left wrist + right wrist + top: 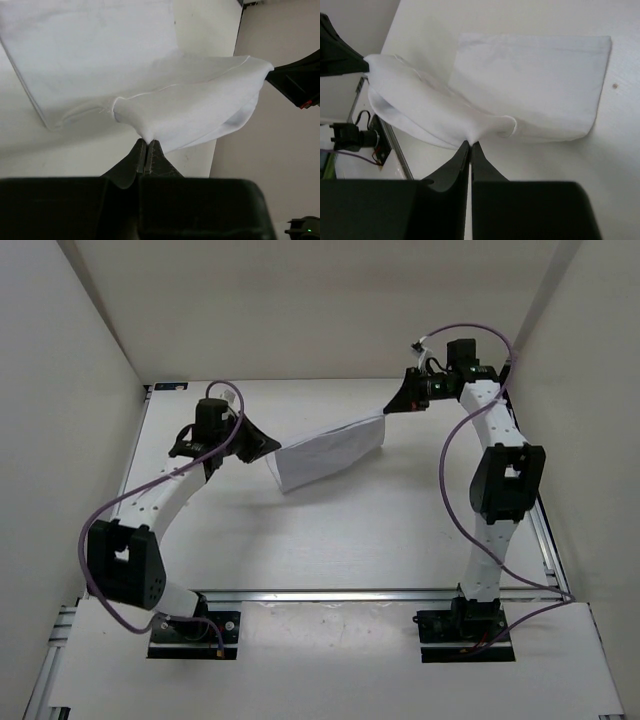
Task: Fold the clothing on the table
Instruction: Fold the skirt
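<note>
- Clothing [330,452], thin and white, hangs stretched between the two arms over the far middle of the bench [330,550], running from lower left to upper right in the top view.
- The left pincer [271,447] is pressed together on the clothing's left end; in the left wrist view its dark fingers [141,155] meet with a bunched corner of fabric pinched at the tips.
- The right pincer [388,410] is likewise closed on the opposite end; in the right wrist view its fingertips [465,150] nip a gathered fold of the clothing.
- From each pinch the fabric rises in a rounded, doubled sweep toward the other arm.
- Below this held edge, a flat rectangular part of the clothing spreads out over the bench; whether it rests on the surface cannot be told.
- White walls [80,440] enclose the bench, and a metal rail [340,595] runs along its near edge.
</note>
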Robot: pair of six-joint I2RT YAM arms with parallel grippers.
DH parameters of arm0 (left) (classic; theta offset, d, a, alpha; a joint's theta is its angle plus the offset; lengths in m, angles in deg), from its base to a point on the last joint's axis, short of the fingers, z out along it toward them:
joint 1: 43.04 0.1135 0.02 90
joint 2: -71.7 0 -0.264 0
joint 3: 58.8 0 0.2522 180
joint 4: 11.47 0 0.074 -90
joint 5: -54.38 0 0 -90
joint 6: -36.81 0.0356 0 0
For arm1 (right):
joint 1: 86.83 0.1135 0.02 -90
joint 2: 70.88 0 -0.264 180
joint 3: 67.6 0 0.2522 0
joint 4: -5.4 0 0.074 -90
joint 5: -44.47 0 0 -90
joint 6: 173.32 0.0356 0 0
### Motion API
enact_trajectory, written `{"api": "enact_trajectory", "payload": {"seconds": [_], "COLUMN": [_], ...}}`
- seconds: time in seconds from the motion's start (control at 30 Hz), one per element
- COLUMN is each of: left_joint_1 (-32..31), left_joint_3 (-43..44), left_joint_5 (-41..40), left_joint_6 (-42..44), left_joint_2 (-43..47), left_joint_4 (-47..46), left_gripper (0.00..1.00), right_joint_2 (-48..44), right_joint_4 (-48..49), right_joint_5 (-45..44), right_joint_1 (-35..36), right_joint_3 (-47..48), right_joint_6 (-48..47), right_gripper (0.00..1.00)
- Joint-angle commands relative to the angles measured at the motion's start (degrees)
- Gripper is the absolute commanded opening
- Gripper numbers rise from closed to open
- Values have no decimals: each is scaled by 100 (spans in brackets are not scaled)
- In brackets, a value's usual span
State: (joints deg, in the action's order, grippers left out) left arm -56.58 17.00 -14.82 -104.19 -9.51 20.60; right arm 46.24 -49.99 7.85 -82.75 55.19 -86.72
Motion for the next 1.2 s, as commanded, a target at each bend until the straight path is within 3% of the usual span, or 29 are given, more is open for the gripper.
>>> {"api": "enact_trajectory", "payload": {"seconds": [0.0, 0.03, 0.07, 0.1, 0.13, 0.17, 0.3, 0.33, 0.37, 0.5, 0.6, 0.73, 0.8, 0.93, 1.03, 1.17], "left_joint_1": [150, 246, 360, 404, 535, 658, 994, 994, 985, 1099, 986, 336, -121, -360, -194, -26], "left_joint_3": [484, 650, 695, 617, 494, 354, 115, 185, 290, 370, 423, 1133, 1791, 1778, 1400, 1434], "left_joint_5": [56, 13, -14, -23, 64, 30, 66, -22, -136, -137, 38, -136, -243, -295, -278, -602], "left_joint_6": [-225, -252, -374, -497, -542, -568, -579, -525, -403, -463, -367, 623, 1021, 962, 653, 837], "left_joint_2": [-438, -657, -859, -931, -1080, -1229, -1520, -1555, -1573, -1600, -1643, -1994, -2415, -2629, -2479, -2461], "left_joint_4": [-493, -590, -670, -914, -1117, -1119, -962, -917, -908, -1048, -1057, 29, 864, 842, 481, 726], "left_gripper": [0, 0, 0, 5, 18, 30, 59, 86, 98, 98, 98, 99, 99, 98, 99, 99], "right_joint_2": [913, 1144, 1764, 2536, 2883, 3061, 3045, 3045, 2940, 2729, 2693, 2764, 2773, 2781, 2772, 2939], "right_joint_4": [566, 690, 926, 998, 1120, 1096, 332, 183, 173, 77, -512, -1714, -1831, -1244, -629, 56], "right_joint_5": [207, 190, 225, 399, 496, 454, 137, 41, -160, -152, -310, -1784, -2086, -1797, -1753, -1437], "right_joint_1": [-82, -56, -21, 14, 93, 163, 269, 234, 182, 6, -74, 75, 129, 15, 23, 41], "right_joint_3": [1439, 1724, 2405, 3430, 3849, 3906, 3810, 3783, 3687, 3423, 3440, 3634, 3599, 3625, 3397, 3274], "right_joint_6": [775, 1006, 1452, 1943, 2261, 2091, 1650, 1623, 1475, 1360, 807, -395, -678, -1022, -1102, -970], "right_gripper": [0, 0, 14, 42, 98, 99, 99, 99, 99, 99, 99, 99, 99, 97, 92, 87]}}
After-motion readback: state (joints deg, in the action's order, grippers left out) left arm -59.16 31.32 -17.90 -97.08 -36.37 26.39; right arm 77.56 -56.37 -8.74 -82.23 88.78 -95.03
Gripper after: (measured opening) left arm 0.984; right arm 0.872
